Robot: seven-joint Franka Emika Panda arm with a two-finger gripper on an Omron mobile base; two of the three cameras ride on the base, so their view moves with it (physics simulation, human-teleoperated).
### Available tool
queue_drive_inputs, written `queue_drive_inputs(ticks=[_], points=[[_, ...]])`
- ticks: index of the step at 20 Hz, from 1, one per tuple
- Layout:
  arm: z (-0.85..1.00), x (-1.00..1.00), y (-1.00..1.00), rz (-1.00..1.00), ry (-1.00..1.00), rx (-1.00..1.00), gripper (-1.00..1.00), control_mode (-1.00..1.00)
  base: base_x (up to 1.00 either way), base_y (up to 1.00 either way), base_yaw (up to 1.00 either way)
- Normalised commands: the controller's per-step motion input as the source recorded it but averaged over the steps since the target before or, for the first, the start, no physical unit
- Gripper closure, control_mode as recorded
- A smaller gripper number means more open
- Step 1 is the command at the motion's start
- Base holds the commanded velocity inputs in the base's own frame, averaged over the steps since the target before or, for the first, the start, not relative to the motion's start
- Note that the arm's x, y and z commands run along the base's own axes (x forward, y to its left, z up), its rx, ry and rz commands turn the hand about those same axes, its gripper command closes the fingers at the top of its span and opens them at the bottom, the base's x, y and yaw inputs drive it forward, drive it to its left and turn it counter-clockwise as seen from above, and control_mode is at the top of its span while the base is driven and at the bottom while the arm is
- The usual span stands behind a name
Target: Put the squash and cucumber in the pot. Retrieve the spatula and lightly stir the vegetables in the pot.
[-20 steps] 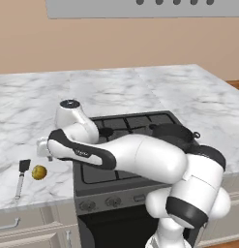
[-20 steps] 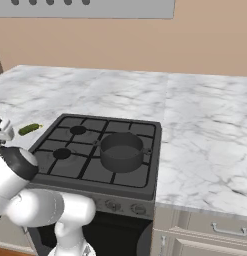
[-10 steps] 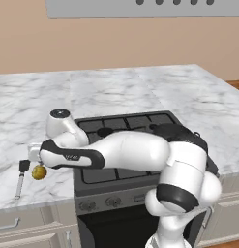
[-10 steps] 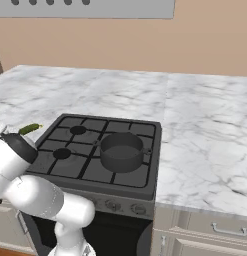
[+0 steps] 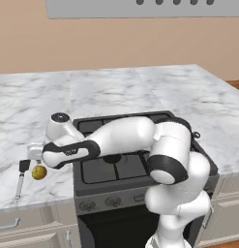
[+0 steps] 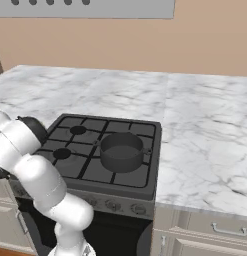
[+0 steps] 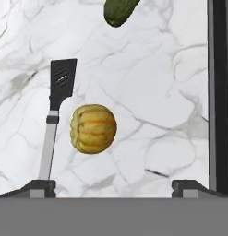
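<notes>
Hand view: spatula (image 7: 57,110) upright, blade at top, beside squash (image 7: 93,128).

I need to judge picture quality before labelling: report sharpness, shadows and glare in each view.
Hand view: sharp throughout, squash and spatula crisp, only faint shadows on the marble. Left base view: flat, even light, no glare on the counter. Right base view: soft shading inside the pot, no blur or distortion.

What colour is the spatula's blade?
Black, with a grey metallic handle; the spatula shows best in the hand view.
</notes>
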Motion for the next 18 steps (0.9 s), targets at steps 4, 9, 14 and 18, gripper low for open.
queue_drive_inputs(ticks=[4,9,14,18], points=[[-0.04,0.04,0.42,0.01,0.00,0.00,-1.00,-1.00,0.00,0.00,0.00],[-0.04,0.00,0.32,0.01,0.00,-0.01,-1.00,-1.00,0.00,0.00,0.00],[-0.08,0.01,0.16,0.00,0.00,-0.02,-1.00,-1.00,0.00,0.00,0.00],[0.00,0.21,0.17,0.01,0.02,-0.07,-1.00,-1.00,0.00,0.00,0.00]])
